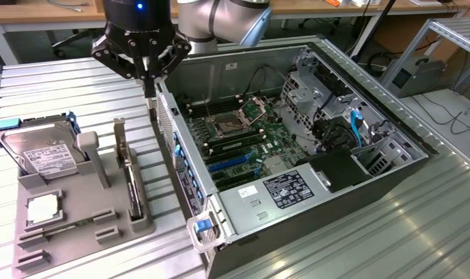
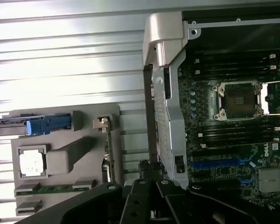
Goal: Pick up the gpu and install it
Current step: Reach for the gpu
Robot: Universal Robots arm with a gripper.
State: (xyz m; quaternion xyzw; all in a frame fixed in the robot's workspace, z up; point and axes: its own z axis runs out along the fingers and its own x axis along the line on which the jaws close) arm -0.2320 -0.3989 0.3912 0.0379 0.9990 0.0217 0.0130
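The gpu (image 1: 131, 177) is a thin black card standing on its edge in a slot of the grey holder tray (image 1: 79, 247), with its silvery bracket at the far end. In the wrist view the gpu (image 2: 110, 151) appears as a narrow strip beside the holder's raised block. My gripper (image 1: 149, 93) hangs above the table beyond the card's bracket end, close to the rear wall of the open computer case (image 1: 312, 232). Its fingers are shut with nothing between them. The gripper (image 2: 148, 176) looks down along the case wall in the wrist view.
A silver hard drive (image 1: 45, 156) with blue clips, a small square chip (image 1: 42, 208) and a memory stick (image 1: 60, 229) share the tray. Inside the case lie the motherboard (image 1: 235, 136), blue expansion slots (image 1: 230, 163) and a power supply (image 1: 285, 192). The ribbed metal table (image 1: 56, 87) surrounds everything.
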